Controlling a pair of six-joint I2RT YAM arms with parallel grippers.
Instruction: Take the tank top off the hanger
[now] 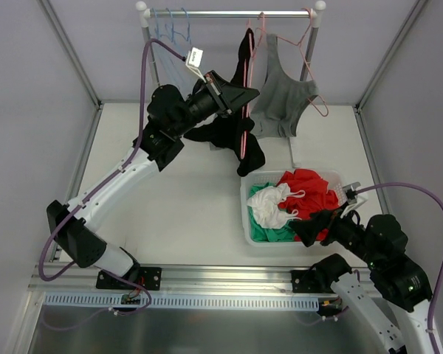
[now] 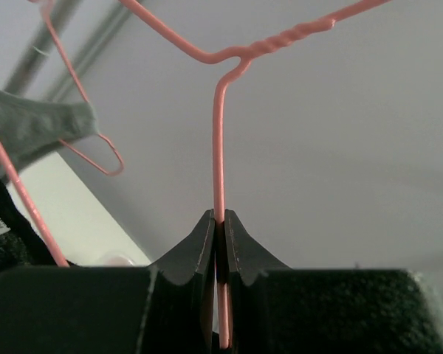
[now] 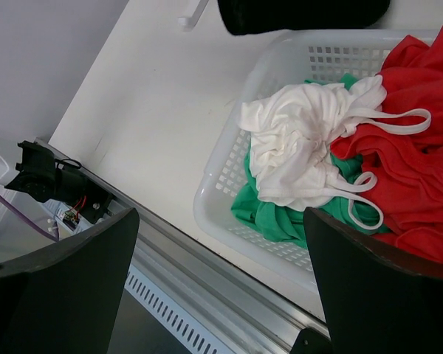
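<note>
Left fingers [image 2: 199, 251] pressed together on the wire of the pink hanger [image 2: 218, 147], which carries the black tank top [image 1: 225, 134]; hanger and garment hang from the rail [image 1: 229, 12] beyond the far left corner of the basket [image 1: 245, 214]. Right fingers [image 3: 59, 287] spread wide, holding nothing, above the basket's near rim, over the clothes [image 3: 295, 147] inside it

Left gripper [image 2: 218, 223] tight — right gripper [image 3: 220, 221] wide

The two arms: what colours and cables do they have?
Both the left arm and the right arm have white links and black joints. A purple cable runs along each. The left pincer and the right pincer are black.
</note>
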